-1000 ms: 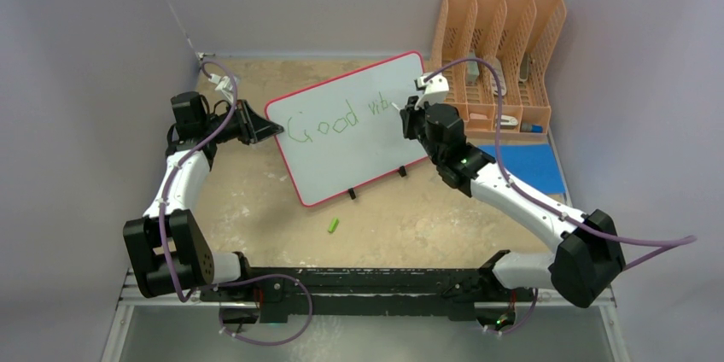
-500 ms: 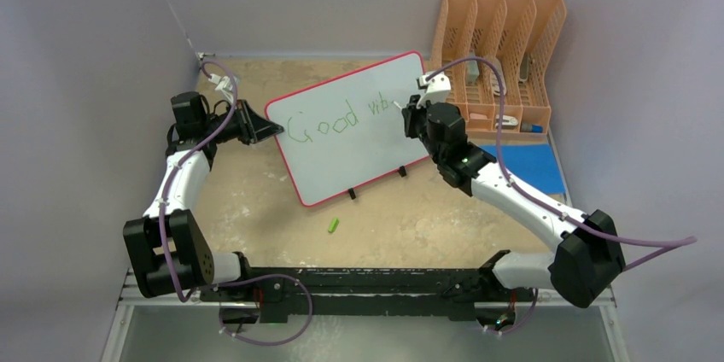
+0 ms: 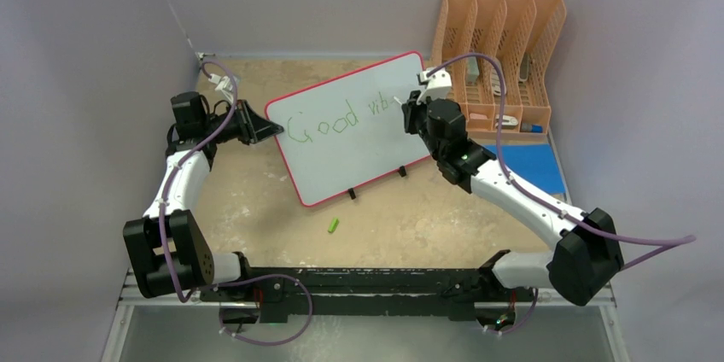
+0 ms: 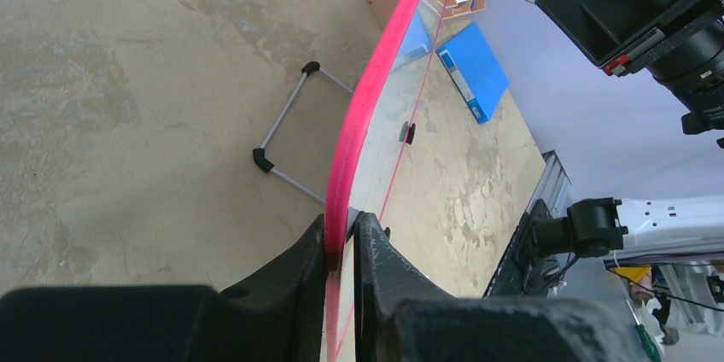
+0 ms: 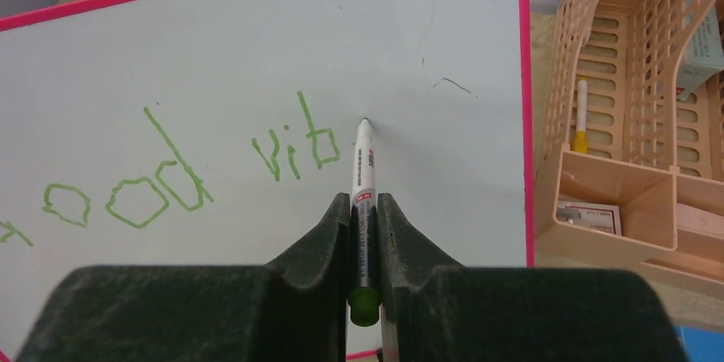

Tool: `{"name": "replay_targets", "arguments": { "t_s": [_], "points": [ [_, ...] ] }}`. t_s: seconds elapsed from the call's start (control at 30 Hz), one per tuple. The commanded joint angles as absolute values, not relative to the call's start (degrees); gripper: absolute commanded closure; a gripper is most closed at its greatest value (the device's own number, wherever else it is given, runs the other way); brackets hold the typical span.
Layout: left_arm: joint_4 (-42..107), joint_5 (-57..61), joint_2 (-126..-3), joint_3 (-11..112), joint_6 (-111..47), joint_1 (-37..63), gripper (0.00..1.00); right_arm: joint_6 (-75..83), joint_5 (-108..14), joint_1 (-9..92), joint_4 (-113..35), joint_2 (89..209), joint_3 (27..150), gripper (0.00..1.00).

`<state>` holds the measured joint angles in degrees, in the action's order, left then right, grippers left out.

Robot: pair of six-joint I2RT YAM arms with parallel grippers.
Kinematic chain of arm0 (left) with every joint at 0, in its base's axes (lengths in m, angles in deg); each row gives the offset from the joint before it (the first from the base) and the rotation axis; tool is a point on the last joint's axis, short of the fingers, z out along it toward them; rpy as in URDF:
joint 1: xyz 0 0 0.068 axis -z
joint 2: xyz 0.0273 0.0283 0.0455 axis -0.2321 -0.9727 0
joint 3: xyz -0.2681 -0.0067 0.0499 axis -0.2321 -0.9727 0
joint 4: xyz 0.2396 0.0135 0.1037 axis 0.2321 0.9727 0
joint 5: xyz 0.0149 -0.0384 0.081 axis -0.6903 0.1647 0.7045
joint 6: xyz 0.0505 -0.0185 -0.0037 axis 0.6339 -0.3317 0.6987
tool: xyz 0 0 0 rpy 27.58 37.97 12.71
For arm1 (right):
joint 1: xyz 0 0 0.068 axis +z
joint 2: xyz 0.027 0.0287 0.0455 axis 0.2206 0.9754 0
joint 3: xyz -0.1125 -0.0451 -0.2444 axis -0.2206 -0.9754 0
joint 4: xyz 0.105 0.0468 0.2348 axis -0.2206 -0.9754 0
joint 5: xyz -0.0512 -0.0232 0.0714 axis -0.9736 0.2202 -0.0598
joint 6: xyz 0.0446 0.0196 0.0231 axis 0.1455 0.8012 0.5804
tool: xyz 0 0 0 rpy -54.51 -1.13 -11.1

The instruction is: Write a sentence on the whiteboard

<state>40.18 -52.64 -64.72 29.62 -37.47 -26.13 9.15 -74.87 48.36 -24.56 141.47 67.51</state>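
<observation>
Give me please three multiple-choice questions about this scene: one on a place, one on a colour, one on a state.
1. The small green piece lies:
A) on the whiteboard
B) in the right hand
C) on the table, in front of the board

2. The sentence is written in:
A) green
B) red
C) black

3. The right hand is:
A) open
B) shut on the marker
C) shut on the board's rim

Answers:
1 C, it rests on bare table below the board's feet.
2 A, green strokes read "Good vib".
3 B, both fingers clamp the marker's barrel.
</observation>
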Motion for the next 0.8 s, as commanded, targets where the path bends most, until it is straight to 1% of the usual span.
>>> {"name": "replay_targets", "arguments": {
  "t_s": [0.0,0.3,0.77],
  "points": [
    [41.64,-49.69,-64.34,30.45,-35.59,-25.29,1.00,8.55,-74.28,48.21,-21.79,141.59,70.70,1.00],
    [41.59,-49.75,-64.42,30.45,-35.59,-25.29,1.00,8.27,-71.51,48.23,-22.23,142.17,70.80,1.00],
    [41.59,-49.60,-64.42,30.45,-35.68,-25.29,1.00,9.27,-74.66,48.16,-22.62,139.98,69.27,1.00]
  ]
}}
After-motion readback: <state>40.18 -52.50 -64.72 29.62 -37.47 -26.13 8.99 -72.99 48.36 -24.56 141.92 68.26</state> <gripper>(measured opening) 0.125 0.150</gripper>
